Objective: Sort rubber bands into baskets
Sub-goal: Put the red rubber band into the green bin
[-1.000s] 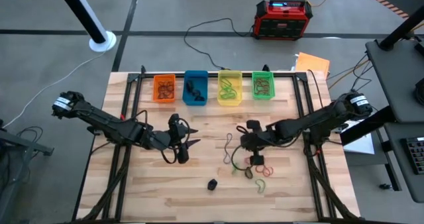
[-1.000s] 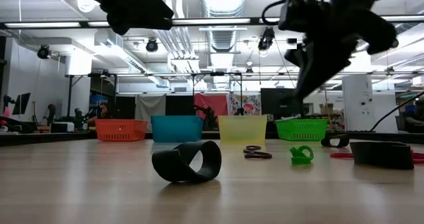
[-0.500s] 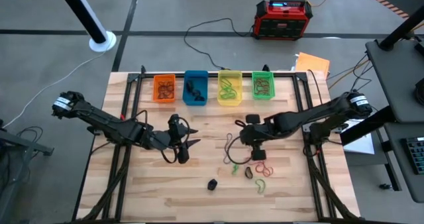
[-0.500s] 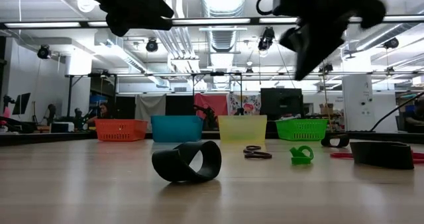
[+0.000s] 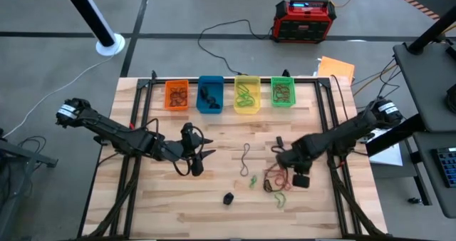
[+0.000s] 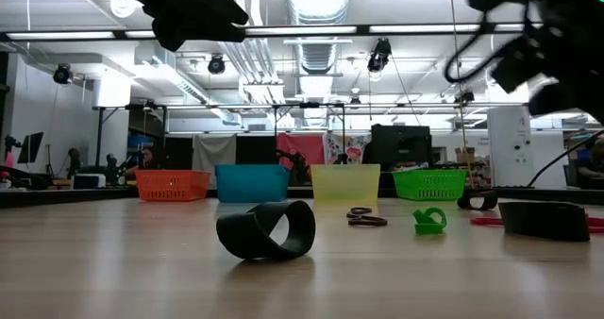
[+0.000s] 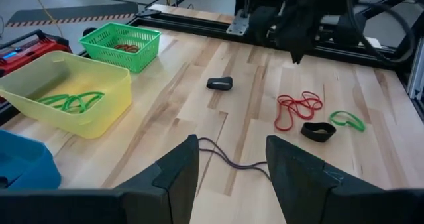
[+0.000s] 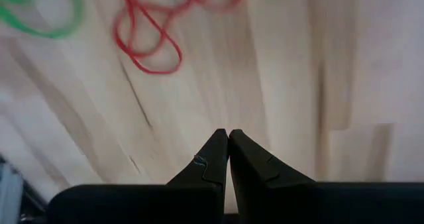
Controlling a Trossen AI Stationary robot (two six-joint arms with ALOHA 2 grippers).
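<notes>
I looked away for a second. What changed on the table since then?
The right gripper swung from mid-table toward its own side, now over the red bands, shut and empty. The left gripper, the loose bands and the baskets stayed put.

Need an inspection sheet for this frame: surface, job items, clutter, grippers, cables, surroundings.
Surface: wooden table, light planks.
Job's things: orange basket, blue basket, yellow basket and green basket in a row at the far edge, each with contents. Loose red bands, green band, black band, another black band and a thin dark band on the table.
Clutter: nothing seen.
Grippers: left gripper open, empty, above the table; right gripper shut, empty, above the wood near the red bands.
Cables: black cable on the floor to the red-black box.
Surroundings: grey floor, open workshop.
</notes>
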